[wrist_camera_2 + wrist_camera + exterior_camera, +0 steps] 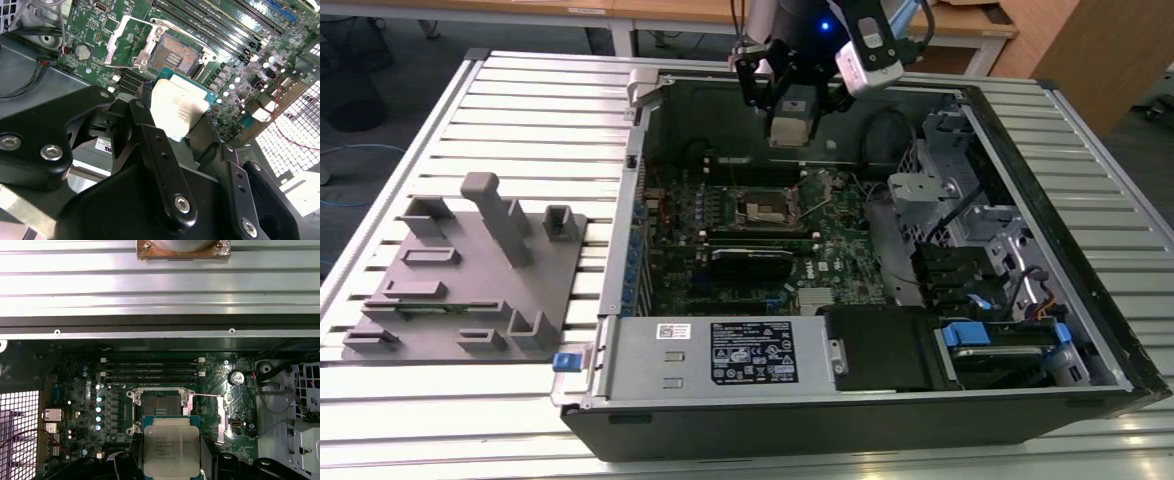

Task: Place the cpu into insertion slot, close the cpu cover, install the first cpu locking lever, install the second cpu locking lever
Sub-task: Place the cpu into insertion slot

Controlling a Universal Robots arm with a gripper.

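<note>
Placing step in hand, seemingly: cpu (171, 447) clamped flat in the gripper (171, 465), held well above the motherboard (80, 390), apart from the bare insertion slot (161, 407), cpu cover (122, 42) swung up and open. Calls, probably, for squaring chip edges to socket rim and lowering level, no sliding across the contact field.

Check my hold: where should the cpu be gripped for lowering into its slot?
By two opposite side edges, from above, as the gripper holds it now. The cpu is a thin flat square, metal top up, so probably only its edges offer a pinch, leaving the underside free for the insertion slot.
</note>
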